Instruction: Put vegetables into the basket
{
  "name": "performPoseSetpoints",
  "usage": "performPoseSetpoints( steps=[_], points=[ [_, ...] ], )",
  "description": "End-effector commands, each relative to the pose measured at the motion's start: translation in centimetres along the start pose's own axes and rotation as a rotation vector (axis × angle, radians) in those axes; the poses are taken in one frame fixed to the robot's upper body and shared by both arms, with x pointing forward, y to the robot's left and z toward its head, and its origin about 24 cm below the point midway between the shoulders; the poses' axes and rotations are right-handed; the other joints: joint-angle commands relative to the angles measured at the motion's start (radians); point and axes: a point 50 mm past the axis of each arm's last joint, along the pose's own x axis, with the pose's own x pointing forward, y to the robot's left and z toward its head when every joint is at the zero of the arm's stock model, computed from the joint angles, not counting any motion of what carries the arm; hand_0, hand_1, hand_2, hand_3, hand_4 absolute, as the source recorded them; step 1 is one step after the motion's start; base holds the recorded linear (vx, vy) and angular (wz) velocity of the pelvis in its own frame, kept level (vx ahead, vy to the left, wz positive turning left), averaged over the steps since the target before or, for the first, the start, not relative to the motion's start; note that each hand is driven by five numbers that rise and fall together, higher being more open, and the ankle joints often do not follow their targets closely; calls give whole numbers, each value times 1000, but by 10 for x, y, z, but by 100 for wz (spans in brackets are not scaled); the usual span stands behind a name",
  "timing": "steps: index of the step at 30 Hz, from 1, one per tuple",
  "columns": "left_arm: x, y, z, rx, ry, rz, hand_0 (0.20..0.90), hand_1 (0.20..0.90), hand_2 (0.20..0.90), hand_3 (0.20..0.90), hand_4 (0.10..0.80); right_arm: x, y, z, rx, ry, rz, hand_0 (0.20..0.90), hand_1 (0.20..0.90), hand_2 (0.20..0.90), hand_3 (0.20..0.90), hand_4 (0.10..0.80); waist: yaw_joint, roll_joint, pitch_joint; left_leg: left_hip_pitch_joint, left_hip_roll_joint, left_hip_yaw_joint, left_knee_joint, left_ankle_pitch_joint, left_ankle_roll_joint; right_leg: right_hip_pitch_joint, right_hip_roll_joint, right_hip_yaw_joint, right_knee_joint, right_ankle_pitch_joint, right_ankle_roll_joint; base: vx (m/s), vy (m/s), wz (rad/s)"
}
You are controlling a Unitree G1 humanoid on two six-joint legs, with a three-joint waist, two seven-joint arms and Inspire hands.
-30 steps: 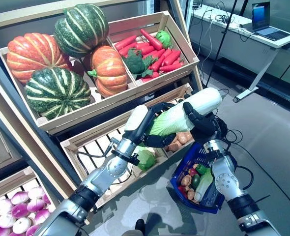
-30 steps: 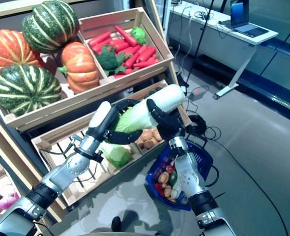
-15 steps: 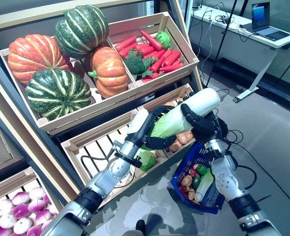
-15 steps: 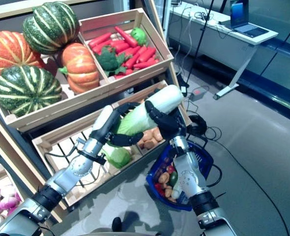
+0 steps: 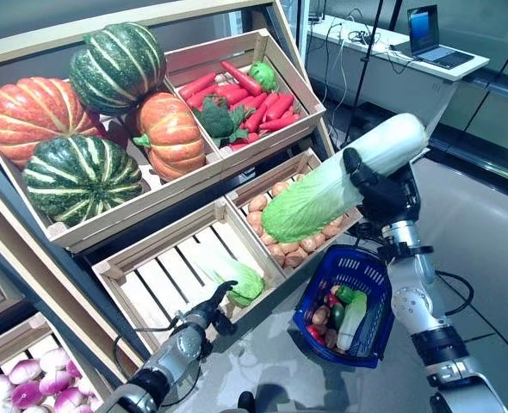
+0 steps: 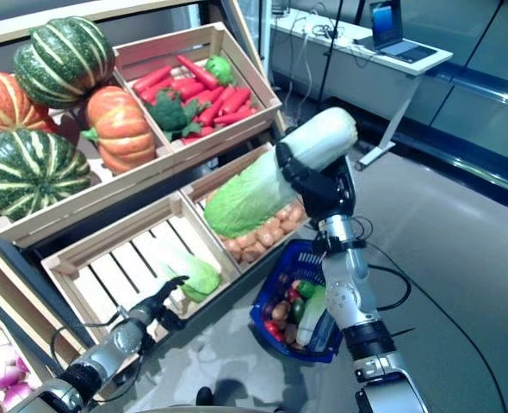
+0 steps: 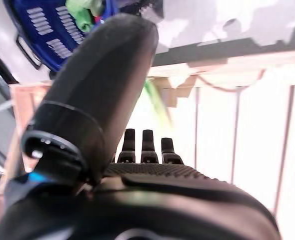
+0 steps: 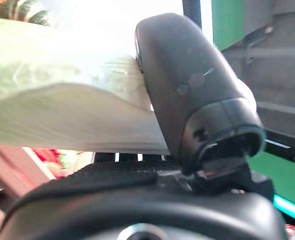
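Note:
My right hand point(image 5: 380, 191) is shut on a long pale-green napa cabbage point(image 5: 321, 196) and holds it slanted in the air, above and behind the blue basket point(image 5: 312, 297). The right wrist view shows the thumb point(image 8: 187, 90) pressed over the cabbage point(image 8: 62, 100). The basket stands on the floor and holds a long white-green vegetable point(image 5: 354, 318), green, red and brown ones. My left hand point(image 5: 209, 315) is low by the front of the lower left crate, open and empty. The left wrist view shows its thumb point(image 7: 102, 75) and the basket point(image 7: 52, 30).
A wooden stand point(image 5: 164, 228) with slanted crates fills the left side. A small green cabbage point(image 5: 230, 275) lies in the lower left crate just above my left hand. A desk with a laptop point(image 5: 426, 21) stands at the back right. Grey floor lies to the right.
My left hand has let go of the napa cabbage and dropped to the lower crate's front. My right hand alone has carried the cabbage up and to the right. The camera has shifted.

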Motion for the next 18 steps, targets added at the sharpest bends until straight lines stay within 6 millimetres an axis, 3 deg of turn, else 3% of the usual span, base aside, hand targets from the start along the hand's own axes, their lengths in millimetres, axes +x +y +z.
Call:
performPoseSetpoints(
  steps=[1, 5, 11, 15, 16, 17, 18],
  points=[
    [21, 54, 34, -43, -101, 228, 900, 900, 900, 900, 800, 28, 15, 55, -55, -296, 72, 300, 300, 300, 300, 400, 12, -12, -74, 55, 17, 2, 3, -83, -26, -29, -25, -5, 24, 63, -7, 21, -3, -8],
    [21, 71, 32, -45, -93, 293, 900, 900, 900, 900, 800, 26, 0, 57, -154, -257, -6, 300, 300, 300, 300, 400, 8, -12, -75, 56, 18, 4, 3, -84, -28, -29, -26, -4, 24, 65, -6, 27, -4, -7],
    [17, 106, 43, 38, -176, 450, 900, 900, 900, 900, 800, 6, -51, 50, -410, -48, -209, 300, 300, 300, 300, 400, 2, -17, -70, 59, 21, 12, 3, -82, -31, -31, -26, 3, 24, 69, -4, 58, -13, -1],
    [11, 143, 65, 157, -276, 568, 900, 900, 900, 900, 800, -24, -103, 46, -504, 126, -422, 300, 300, 300, 300, 400, 1, -19, -37, 41, 27, 20, 7, -73, -35, -64, -27, 10, 47, 69, -4, 26, -12, -1],
    [11, 145, 67, 164, -283, 575, 900, 900, 900, 900, 800, -24, -105, 46, -507, 133, -436, 300, 300, 300, 300, 400, 1, -19, -34, 38, 28, 20, 8, -73, -35, -68, -27, 10, 49, 69, -5, -164, -45, -2],
    [9, 170, 85, 207, -336, 633, 900, 900, 900, 900, 800, -21, -115, 50, -531, 136, -494, 300, 300, 300, 300, 400, 2, -14, 5, -1, 28, 15, 24, -68, -39, -112, -28, 11, 73, 66, -8, -195, -33, -2],
    [9, 177, 91, 216, -349, 649, 900, 900, 900, 900, 800, -17, -116, 53, -538, 131, -501, 300, 300, 300, 300, 400, 2, -13, 17, -15, 28, 13, 31, -68, -40, -126, -29, 11, 82, 65, -10, -351, -15, -3]
  ],
)
